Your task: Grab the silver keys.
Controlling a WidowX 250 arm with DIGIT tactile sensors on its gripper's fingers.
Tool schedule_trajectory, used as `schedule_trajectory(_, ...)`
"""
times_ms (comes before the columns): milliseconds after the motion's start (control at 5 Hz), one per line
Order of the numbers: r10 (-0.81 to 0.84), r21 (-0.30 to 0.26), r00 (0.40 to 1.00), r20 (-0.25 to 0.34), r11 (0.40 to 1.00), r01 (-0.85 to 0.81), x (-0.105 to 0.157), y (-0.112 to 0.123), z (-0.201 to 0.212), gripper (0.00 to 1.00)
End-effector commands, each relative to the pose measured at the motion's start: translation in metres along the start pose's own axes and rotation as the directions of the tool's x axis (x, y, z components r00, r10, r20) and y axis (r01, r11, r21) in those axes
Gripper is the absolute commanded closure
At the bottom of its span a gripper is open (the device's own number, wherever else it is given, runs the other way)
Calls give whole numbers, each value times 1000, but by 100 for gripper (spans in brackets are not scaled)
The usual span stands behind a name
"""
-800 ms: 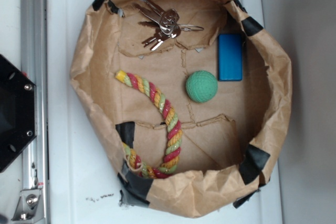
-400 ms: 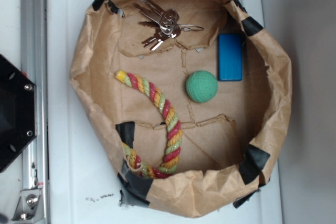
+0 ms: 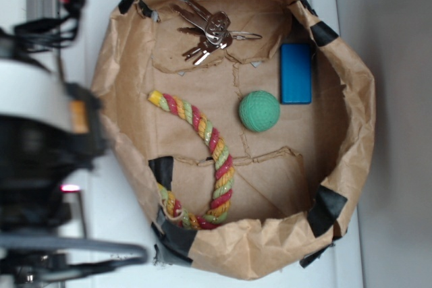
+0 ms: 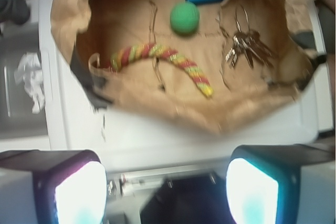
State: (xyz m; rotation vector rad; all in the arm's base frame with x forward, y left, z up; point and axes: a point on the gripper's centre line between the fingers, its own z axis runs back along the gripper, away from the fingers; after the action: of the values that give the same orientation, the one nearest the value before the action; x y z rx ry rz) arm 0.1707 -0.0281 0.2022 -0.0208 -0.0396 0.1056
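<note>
The robot arm now fills the left edge of the exterior view, blurred, beside the paper bag.

One paper bag with rolled rim, several black tape patches on it. Inside: one bunch of silver keys, exact key count unclear, one green ball, one blue block, one multicoloured rope. One white worktop. One crumpled white scrap left of the jaws.
</note>
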Motion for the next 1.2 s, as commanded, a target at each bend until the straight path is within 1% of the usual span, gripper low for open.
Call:
schedule_trajectory(0, 60, -33, 994, 86, 998, -57, 24, 25, -19, 0)
schedule_trajectory(200, 40, -1, 990, 136, 999, -40, 49, 34, -33, 0)
schedule_trajectory(400, -82, 35, 982, 172, 996, 77, 82, 25, -39, 0)
schedule_trajectory(600, -185, 74, 960, 209, 982, 173, 121, 5, -36, 0)
schedule_trajectory(800, -221, 19, 948, 228, 975, 223, 140, 8, -44, 0)
schedule_trajectory(1000, -221, 19, 948, 228, 975, 223, 140, 8, -44, 0)
